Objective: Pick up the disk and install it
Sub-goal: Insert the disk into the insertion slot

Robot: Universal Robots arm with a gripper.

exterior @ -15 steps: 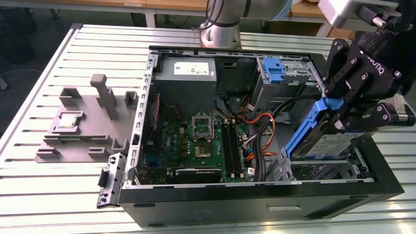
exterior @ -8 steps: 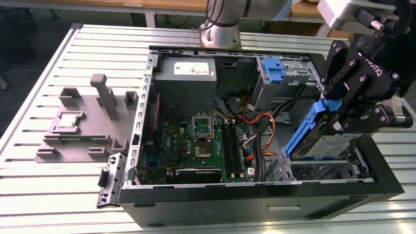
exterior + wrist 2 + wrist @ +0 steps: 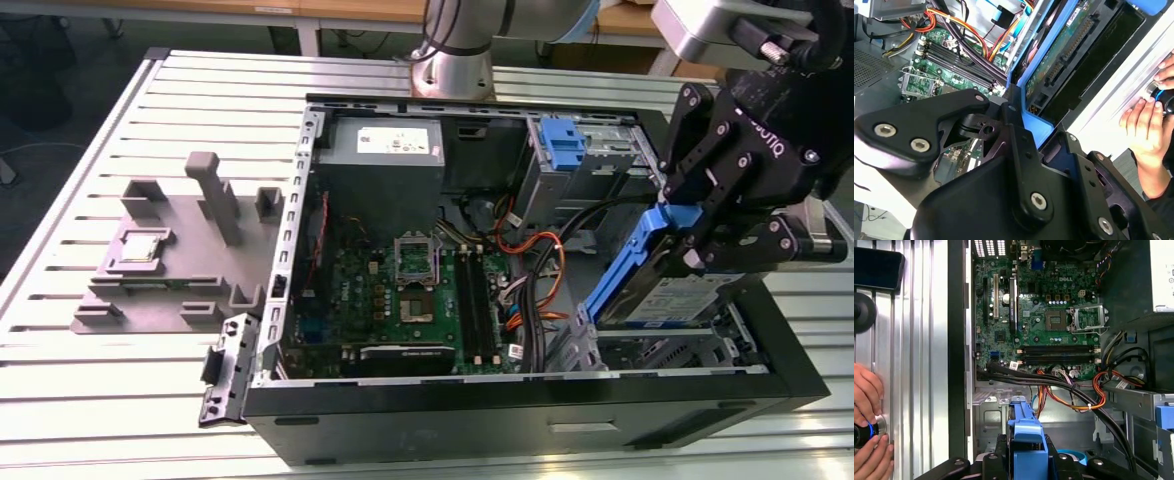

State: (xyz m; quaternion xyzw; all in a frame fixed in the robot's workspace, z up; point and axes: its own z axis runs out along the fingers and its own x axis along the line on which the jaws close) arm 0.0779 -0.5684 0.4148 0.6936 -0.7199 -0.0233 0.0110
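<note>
The disk [image 3: 667,295] is hanging steeply tilted, blue carrier edge up, right over the bay in the corner of the open computer case [image 3: 534,405] on the exterior view's right, and it's not sitting in there yet. The gripper [image 3: 694,245] is clamping it, with the jaws squeezed in on the blue carrier and still partly open. In the second wrist view its green circuit-board side is facing the camera. Just beside it the orange cables [image 3: 541,250] are snaking across to the motherboard [image 3: 414,290], and a bare blue bracket [image 3: 563,145] is sitting up in the far bay. Outside the case, a grey fixture [image 3: 174,265] is lying on the slatted table [image 3: 80,400], and a person's hand [image 3: 866,400] is resting on the table near the case wall.
</note>
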